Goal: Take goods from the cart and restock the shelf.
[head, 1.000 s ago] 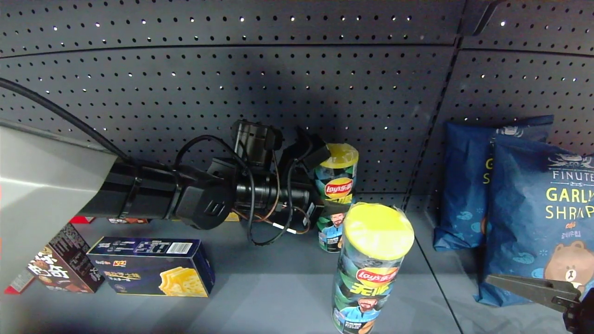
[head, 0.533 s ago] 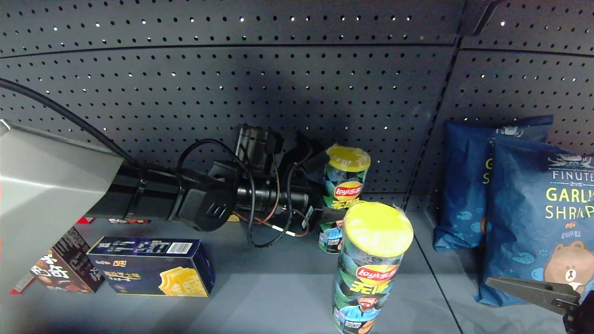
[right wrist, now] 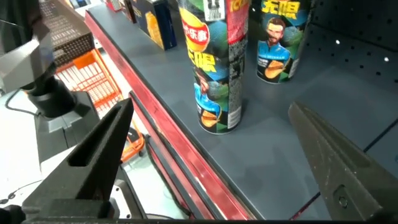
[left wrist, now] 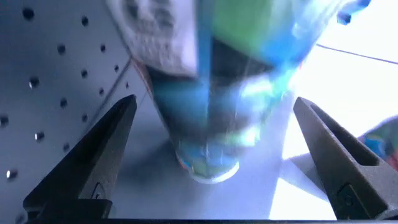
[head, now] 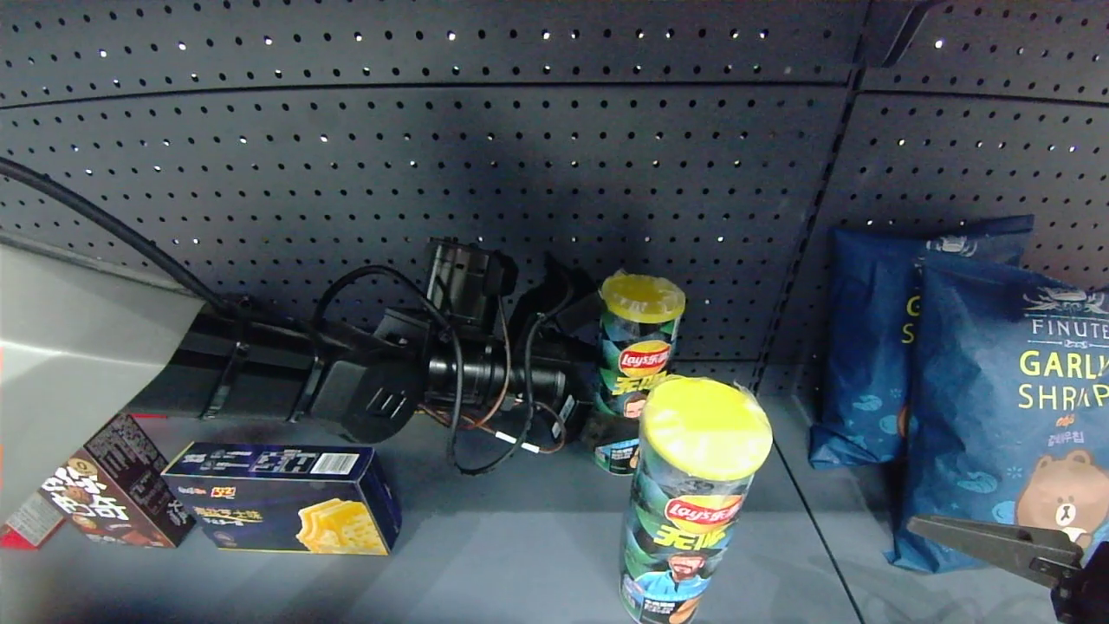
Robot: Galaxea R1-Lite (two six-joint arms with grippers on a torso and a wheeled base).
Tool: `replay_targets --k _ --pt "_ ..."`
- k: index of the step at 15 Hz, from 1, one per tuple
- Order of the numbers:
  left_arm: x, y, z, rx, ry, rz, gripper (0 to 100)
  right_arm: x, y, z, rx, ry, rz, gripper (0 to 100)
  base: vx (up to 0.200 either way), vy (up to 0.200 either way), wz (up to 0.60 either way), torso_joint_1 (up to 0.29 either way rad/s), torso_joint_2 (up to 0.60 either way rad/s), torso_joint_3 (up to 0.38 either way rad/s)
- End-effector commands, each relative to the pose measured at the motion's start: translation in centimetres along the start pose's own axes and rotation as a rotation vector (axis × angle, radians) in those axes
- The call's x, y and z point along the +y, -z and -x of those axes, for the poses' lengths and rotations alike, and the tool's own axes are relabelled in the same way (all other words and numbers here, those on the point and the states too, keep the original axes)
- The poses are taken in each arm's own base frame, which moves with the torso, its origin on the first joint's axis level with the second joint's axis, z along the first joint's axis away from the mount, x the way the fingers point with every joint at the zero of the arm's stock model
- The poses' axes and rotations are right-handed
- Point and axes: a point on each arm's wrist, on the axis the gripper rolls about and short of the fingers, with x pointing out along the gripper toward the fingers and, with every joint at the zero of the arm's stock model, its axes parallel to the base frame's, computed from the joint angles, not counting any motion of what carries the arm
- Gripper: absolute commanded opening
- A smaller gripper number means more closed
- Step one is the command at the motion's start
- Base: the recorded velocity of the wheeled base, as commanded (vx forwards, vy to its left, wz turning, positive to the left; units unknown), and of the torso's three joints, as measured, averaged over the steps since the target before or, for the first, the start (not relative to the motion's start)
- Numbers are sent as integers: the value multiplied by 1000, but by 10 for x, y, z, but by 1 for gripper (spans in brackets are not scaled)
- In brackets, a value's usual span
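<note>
Placement of the rear chips can (head: 643, 347) on the shelf (head: 520, 555) looks finished, or almost. The can stands upright at the back, close to the pegboard wall (head: 433, 173), with its yellow lid on top and its long axis vertical.

The left gripper (left wrist: 214, 106) is around this can. Its jaws are spread wide, one finger on each side, and in the left wrist view there is a free gap between each finger and the can wall, so nothing is grasped. The can lies directly ahead of the palm, between the two fingers. The arm comes in from the robot's left, roughly level with the shelf.

I judge that the next move is to pull this arm out along the same line. A sideways drift could bring one finger against the tall can and tip it.

A second can (head: 697, 494) stands upright nearer the shelf edge, in front of the first one and a little to the right. The right gripper (right wrist: 211, 109) is outside the shelf front, near the blue snack bags (head: 996, 390), with jaws released and empty. It is well apart from the rear can, so the left arm is clearly the nearer one.
</note>
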Motion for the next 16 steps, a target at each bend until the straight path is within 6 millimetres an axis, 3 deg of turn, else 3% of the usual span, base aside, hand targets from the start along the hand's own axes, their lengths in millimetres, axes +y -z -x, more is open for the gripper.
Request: replay_targets --k 1,8,9,13,16 --pt "-9 -5 19 -1 -29 -8 100 -1 3 -1 18 4 -7 100 0 0 0 0 0 0" --pt "-41 -11 89 7 -177 8 100 -5 19 -11 122 71 -39 100 0 0 0 0 0 0" --pt "-42 -11 90 8 -180 9 100 -5 19 -12 124 72 -39 100 0 0 0 0 0 0" --pt "-68 -20 137 44 -412 73 100 -18 16 -44 209 250 -31 100 0 0 0 0 0 0" --pt "-70 -20 145 74 -562 72 100 -21 23 -50 308 301 -8 100 0 0 0 0 0 0"
